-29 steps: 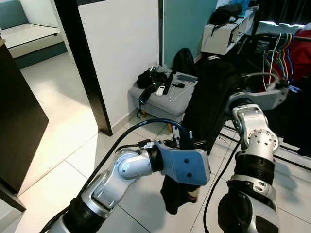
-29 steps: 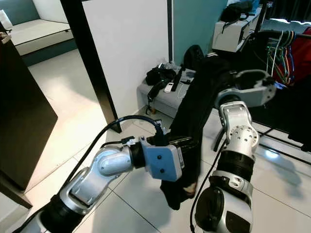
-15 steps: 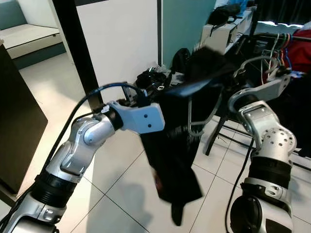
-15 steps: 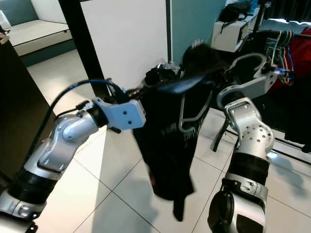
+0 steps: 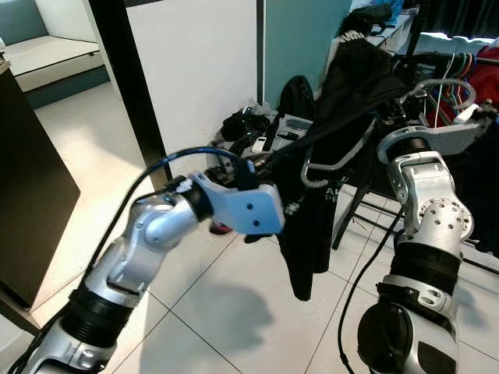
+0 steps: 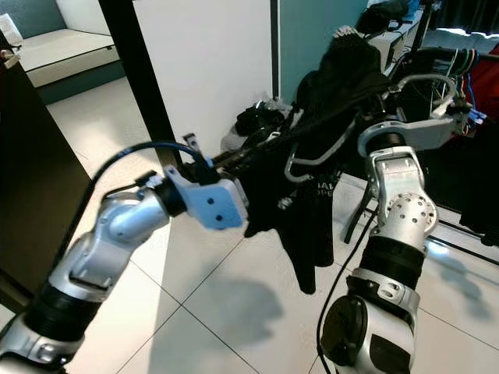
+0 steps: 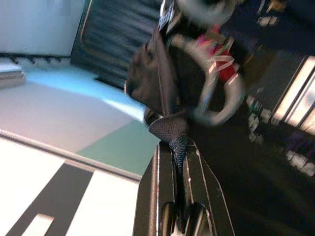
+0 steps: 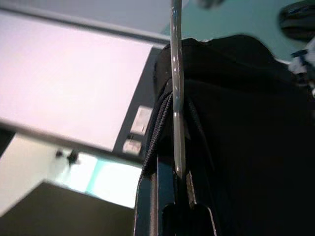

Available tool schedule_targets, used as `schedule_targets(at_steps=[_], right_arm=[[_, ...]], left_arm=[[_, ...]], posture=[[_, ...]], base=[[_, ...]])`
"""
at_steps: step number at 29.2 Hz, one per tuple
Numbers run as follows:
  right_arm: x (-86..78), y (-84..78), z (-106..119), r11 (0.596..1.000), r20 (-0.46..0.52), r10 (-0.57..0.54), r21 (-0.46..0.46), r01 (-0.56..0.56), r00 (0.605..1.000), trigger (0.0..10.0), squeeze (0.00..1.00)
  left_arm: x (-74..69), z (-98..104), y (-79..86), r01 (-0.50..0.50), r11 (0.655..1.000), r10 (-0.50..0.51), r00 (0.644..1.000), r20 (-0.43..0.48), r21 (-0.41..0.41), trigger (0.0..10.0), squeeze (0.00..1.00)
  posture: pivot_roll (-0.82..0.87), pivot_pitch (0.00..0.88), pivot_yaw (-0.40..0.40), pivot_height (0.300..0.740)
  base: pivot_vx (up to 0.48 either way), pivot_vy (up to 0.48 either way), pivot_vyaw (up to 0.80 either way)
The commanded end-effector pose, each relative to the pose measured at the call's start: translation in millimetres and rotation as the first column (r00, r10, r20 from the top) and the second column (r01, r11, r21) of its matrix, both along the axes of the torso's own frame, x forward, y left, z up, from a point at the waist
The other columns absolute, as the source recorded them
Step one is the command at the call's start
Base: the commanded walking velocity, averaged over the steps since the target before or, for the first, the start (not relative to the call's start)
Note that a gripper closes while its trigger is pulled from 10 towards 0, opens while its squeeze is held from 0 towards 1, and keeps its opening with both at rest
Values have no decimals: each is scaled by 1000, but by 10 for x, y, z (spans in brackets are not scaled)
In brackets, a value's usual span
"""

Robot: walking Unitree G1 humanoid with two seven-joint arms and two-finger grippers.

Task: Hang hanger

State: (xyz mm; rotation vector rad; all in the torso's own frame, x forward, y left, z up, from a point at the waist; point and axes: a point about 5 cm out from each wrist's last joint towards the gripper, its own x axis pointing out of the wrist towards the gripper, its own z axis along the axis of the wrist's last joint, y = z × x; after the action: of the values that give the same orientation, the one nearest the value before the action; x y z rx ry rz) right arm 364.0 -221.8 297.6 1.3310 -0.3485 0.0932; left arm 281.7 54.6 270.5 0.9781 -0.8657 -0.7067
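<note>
**Hanger and black garment held up between both my arms**

Head views: I am lifting the grey hanger (image 5: 337,160), draped with a black garment (image 5: 316,226), before the clothes rack (image 6: 448,58).

Left wrist: my left gripper (image 7: 178,147) is pinching the garment's fabric.

Right wrist: my right gripper (image 8: 176,172) is clamping the hanger's wire.

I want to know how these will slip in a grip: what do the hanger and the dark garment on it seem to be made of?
Hanger: probably grey plastic, possibly coated metal; a smooth, rounded bar with a soft sheen, pinched by the right gripper. Black garment: soft matte fabric, likely knit; it drapes in limp folds, and its edge bunches between the fingers of the left gripper.
</note>
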Motion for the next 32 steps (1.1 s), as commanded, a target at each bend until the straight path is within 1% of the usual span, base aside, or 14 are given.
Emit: schedule_targets(at_steps=[1, 11, 12, 14, 15, 16, 17, 18, 21, 23, 26, 27, 29, 32], right_arm=[[-14, -100, 68, 997, 18, -65, 34, 64, 998, 10000, 0], [36, 38, 137, 996, 41, -16, 90, 12, 999, 10000, 0], [49, 143, 133, 996, 44, 33, 79, -37, 998, 10000, 0], [49, 143, 133, 996, 44, 33, 79, -37, 998, 10000, 0], [55, 224, 112, 996, 30, 65, 52, -67, 997, 10000, 0], [55, 224, 112, 996, 30, 65, 52, -67, 997, 10000, 0], [66, 317, 64, 995, 6, 95, 39, -96, 995, 10000, 0], [66, 317, 64, 995, 6, 95, 39, -96, 995, 10000, 0], [67, 472, -40, 989, -39, 148, 9, -148, 988, 10000, 0], [63, 488, -73, 988, -49, 153, 6, -152, 987, 10000, 0], [63, 488, -73, 988, -49, 153, 6, -152, 987, 10000, 0], [65, 447, -91, 992, -57, 130, 5, -129, 990, 10000, 0], [65, 447, -91, 992, -57, 130, 5, -129, 990, 10000, 0], [84, 329, -91, 997, -68, 74, 9, -74, 995, 10000, 0]], left_arm=[[-46, -23, -6, 14, 1000, -14, 1000, 6, -5, 10000, 0], [-139, -255, -179, 59, 998, -58, 998, -23, 30, 10000, 0], [-84, -308, -146, 7, 999, -6, 1000, -12, 36, 10000, 0], [-84, -308, -146, 7, 999, -6, 1000, -12, 36, 10000, 0], [-32, -322, -107, -35, 999, 35, 999, 2, 41, 10000, 0], [-32, -322, -107, -35, 999, 35, 999, 2, 41, 10000, 0], [43, -298, -39, -98, 995, 97, 995, 31, 30, 10000, 0], [43, -298, -39, -98, 995, 97, 995, 31, 30, 10000, 0], [169, -198, 112, -201, 979, 201, 975, 94, -7, 10000, 0], [202, -136, 191, -236, 971, 238, 964, 119, -27, 10000, 0], [202, -136, 191, -236, 971, 238, 964, 119, -27, 10000, 0], [209, -77, 304, -271, 961, 275, 950, 148, -45, 10000, 0], [209, -77, 304, -271, 961, 275, 950, 148, -45, 10000, 0], [184, -63, 361, -281, 958, 286, 945, 159, -51, 10000, 0]], posture=[[-32, 62, 19, 740], [-29, 65, 23, 740], [-30, 64, 23, 740], [-30, 64, 23, 740], [-30, 65, 22, 740], [-30, 65, 22, 740], [-33, 65, 24, 740], [-33, 65, 24, 740], [-34, 64, 24, 740], [-34, 61, 27, 740], [-34, 61, 27, 740], [-35, 61, 25, 740], [-35, 61, 25, 740], [-30, 58, 19, 740]], base=[[0, 0, 0], [0, 0, 0], [0, 0, 0], [0, 0, 0], [0, 0, 0], [0, 0, 0], [0, 0, 0], [0, 0, 0], [0, 0, 0], [0, 0, 0], [0, 0, 0], [0, 0, 0], [0, 0, 0], [0, 0, 0]])
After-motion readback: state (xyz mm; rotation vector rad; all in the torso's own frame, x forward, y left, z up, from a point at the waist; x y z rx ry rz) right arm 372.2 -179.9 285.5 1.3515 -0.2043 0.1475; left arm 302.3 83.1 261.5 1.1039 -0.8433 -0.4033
